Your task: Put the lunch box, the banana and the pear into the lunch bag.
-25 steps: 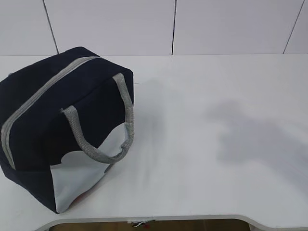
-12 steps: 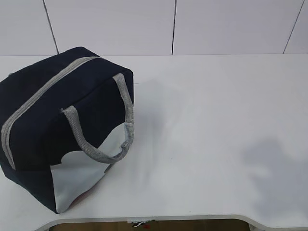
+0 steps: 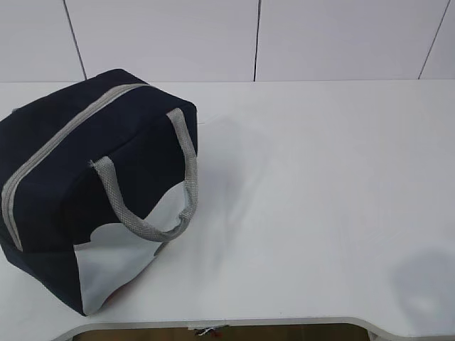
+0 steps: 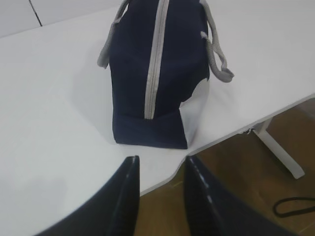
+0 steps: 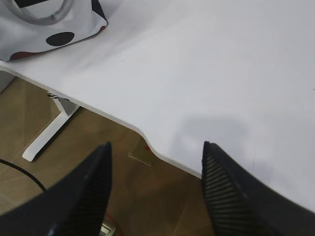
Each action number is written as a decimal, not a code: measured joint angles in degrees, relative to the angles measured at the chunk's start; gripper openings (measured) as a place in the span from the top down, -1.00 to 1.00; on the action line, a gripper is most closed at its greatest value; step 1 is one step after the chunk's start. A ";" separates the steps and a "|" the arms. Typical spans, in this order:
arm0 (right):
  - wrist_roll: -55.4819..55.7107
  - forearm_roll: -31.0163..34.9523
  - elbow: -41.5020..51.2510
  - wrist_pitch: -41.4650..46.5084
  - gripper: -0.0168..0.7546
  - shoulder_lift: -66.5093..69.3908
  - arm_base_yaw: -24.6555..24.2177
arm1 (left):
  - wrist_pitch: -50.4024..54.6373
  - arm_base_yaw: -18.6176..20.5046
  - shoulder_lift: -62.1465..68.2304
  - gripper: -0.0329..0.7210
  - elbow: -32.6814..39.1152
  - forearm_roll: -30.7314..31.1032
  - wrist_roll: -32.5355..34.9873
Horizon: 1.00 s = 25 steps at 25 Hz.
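White table (image 3: 320, 177): lunch bag (image 3: 85, 185) zipped shut. Left gripper (image 4: 160, 169) and right gripper (image 5: 156, 155) clear of bag, both parted, empty.

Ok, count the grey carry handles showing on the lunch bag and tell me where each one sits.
2. On the lunch bag, the near handle droops over the side facing the exterior camera; the far handle hangs on the opposite side, seen only from the left wrist camera.
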 joint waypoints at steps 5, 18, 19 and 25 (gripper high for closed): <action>0.26 -2.33 3.71 -0.67 -0.25 -3.43 0.00 | 0.00 0.00 -2.22 0.29 3.94 1.43 0.00; 0.26 -2.75 6.25 -2.35 -0.25 -3.92 0.00 | -0.34 0.00 -6.93 0.29 15.18 2.16 0.00; 0.26 -2.75 6.25 -2.35 -0.25 -3.92 0.00 | -1.10 0.00 -6.96 0.29 15.35 2.44 0.00; 0.26 -2.62 6.25 -2.83 -0.25 -3.92 0.00 | -6.17 0.00 -6.96 0.29 16.66 4.56 0.00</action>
